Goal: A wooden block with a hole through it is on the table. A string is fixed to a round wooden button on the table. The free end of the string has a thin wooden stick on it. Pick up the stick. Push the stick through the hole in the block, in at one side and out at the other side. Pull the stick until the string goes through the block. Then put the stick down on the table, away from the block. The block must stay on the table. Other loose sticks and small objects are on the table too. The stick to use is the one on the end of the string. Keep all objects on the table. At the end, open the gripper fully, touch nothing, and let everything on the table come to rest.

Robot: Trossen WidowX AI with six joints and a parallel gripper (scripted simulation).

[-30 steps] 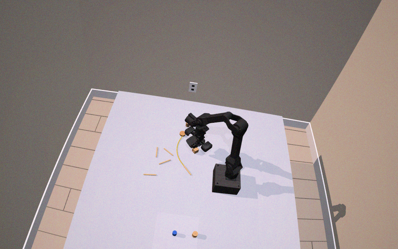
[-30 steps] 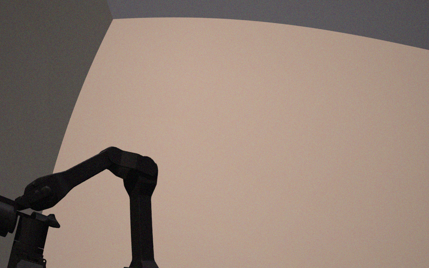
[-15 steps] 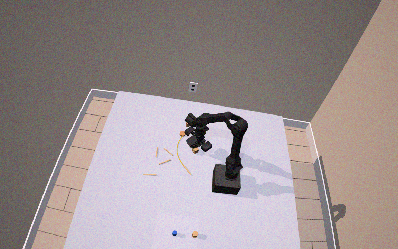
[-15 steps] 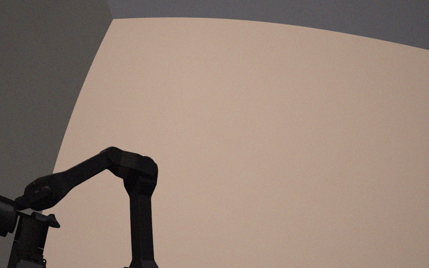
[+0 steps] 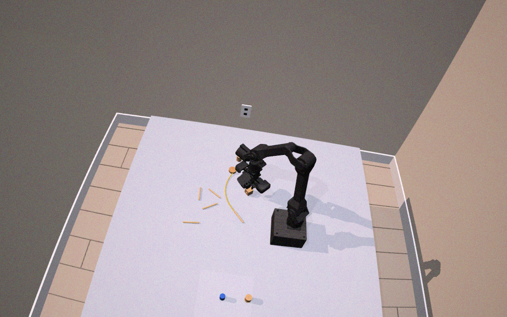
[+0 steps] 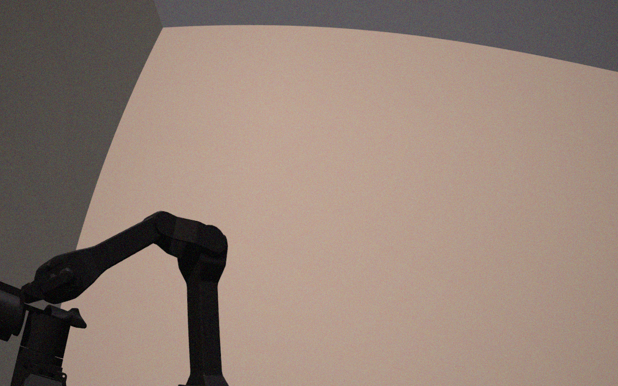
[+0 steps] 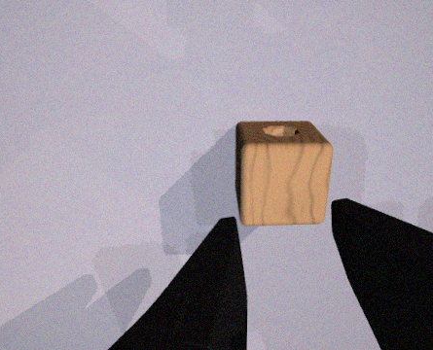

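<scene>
End effector [image 7: 285,224] parted (nothing held), near holed block [image 5: 249,191] [image 7: 285,177].

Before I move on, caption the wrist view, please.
Open jaws frame a wooden block with a hole.

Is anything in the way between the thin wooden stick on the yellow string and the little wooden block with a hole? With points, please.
No loose thing visible lies between the stick [image 5: 239,217] and the block [image 5: 249,192] [image 7: 285,185]. But the robot's black gripper [image 5: 253,183] [image 7: 285,224] is right by the block, so it's probably crowding that end.
</scene>
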